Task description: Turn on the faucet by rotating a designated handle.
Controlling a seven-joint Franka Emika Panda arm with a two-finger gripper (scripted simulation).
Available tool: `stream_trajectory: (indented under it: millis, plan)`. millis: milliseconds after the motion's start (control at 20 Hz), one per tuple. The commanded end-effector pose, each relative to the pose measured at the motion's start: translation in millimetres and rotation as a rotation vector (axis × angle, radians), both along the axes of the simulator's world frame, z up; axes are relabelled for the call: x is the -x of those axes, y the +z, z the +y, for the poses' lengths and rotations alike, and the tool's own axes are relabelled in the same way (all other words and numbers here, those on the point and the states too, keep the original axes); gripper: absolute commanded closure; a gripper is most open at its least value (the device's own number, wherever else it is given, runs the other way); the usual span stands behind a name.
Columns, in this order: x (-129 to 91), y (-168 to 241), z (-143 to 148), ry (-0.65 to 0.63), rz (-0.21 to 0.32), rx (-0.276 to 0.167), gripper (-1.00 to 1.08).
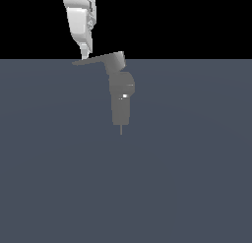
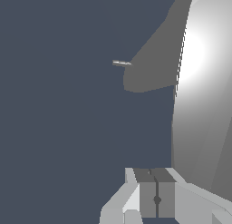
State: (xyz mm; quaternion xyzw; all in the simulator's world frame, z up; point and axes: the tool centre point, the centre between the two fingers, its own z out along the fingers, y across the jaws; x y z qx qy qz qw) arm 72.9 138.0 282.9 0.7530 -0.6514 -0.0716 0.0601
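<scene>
The faucet [image 1: 121,97] stands upright on the blue-grey bench [image 1: 197,178], a thin pin [image 1: 121,130] at its foot. Its handle [image 1: 93,59] juts toward the exterior view's left from the angled top cap. Behind it, the white gripper [image 1: 84,54] comes down with its tip right at the handle's outer end; whether it is clenched or released cannot be told.

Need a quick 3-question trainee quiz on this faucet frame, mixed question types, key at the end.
1. True or false: in the exterior view, the handle sticks out from the top of the faucet toward that view's left.
2. Multiple choice: the pincer is at A) the handle's free end, B) the faucet's bottom pin, C) far off on the floor.
3. Fill in: the white glint sits on the faucet's ____ section.

Key: 1 true; 2 A; 3 middle.
</scene>
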Motion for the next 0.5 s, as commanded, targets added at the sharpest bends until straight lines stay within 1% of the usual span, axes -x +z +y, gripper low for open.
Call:
stream_trajectory:
  millis: [0,200,450]
  plan:
    - [-1.7,-12.4,7.3,-0.021,0.010,0.012,1.08]
    - [-4.8,-18.9,11.0,-0.043,0.010,0.024,1.08]
    - [-5.5,-20.4,11.9,-0.047,0.010,0.026,1.08]
